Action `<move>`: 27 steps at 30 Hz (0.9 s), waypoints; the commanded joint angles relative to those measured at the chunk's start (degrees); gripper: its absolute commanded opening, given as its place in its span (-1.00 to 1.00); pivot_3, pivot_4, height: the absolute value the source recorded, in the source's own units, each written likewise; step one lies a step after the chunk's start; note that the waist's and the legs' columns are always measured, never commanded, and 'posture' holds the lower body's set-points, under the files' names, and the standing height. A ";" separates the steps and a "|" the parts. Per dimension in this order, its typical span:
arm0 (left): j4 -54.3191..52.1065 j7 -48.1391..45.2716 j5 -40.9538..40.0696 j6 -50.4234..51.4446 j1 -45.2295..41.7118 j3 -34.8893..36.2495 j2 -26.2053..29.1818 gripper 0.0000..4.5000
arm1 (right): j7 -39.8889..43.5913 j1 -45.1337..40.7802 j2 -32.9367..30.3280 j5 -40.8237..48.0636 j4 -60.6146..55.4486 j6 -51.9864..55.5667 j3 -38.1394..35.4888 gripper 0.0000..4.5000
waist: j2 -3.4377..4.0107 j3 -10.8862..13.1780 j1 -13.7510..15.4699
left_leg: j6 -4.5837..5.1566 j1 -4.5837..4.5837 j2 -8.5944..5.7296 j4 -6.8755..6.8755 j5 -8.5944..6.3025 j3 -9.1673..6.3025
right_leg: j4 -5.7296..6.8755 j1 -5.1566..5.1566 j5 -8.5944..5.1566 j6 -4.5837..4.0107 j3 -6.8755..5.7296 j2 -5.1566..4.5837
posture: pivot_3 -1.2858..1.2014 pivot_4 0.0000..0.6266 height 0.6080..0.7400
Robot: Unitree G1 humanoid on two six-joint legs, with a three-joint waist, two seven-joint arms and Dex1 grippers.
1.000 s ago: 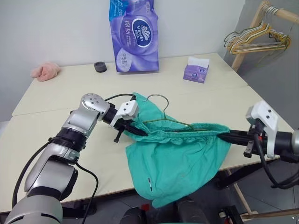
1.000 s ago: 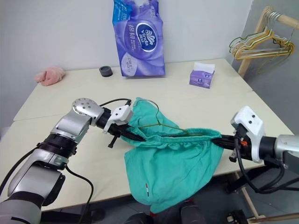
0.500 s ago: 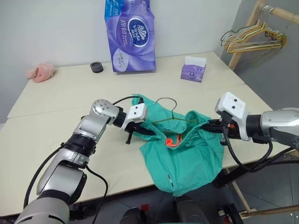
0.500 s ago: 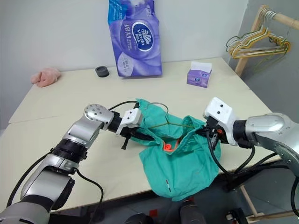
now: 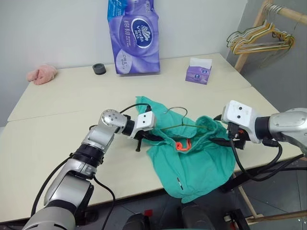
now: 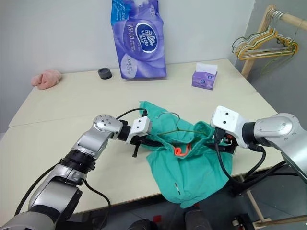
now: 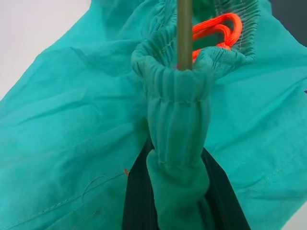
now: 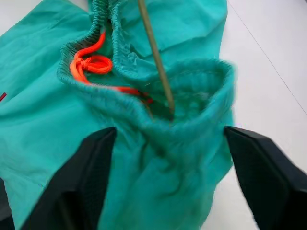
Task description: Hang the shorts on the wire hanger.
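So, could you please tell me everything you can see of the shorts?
The shorts are teal-green soft cloth with a gathered elastic waistband and an orange drawcord. They lie bunched at the table's front edge, partly hanging over it. The wire hanger runs inside the waistband. The left gripper pinches the waistband; the right gripper stands open around it.

Looks like a lab or test room set up as a laundry corner: bare grey walls, 2 plain cream tables (image 5: 57,100) pushed together, wooden clothes rack (image 5: 268,19) with bunched hangers (image 5: 259,40), purple tissue pack (image 5: 133,36), small tissue box (image 5: 198,72), pink cloth (image 5: 41,74).
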 commanded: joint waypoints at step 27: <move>-4.25 1.96 1.17 -0.52 1.70 1.05 -0.50 -1.00 | 4.31 23.99 -5.76 -5.92 -3.90 -3.08 -20.19 0.64 | 0.00 -0.01 0.18 | 0.00 0.05 -0.01 0.00 0.00 0.04 | 0.00 0.08 0.00 0.00 -0.01 0.06 | -0.19 -0.76 1.00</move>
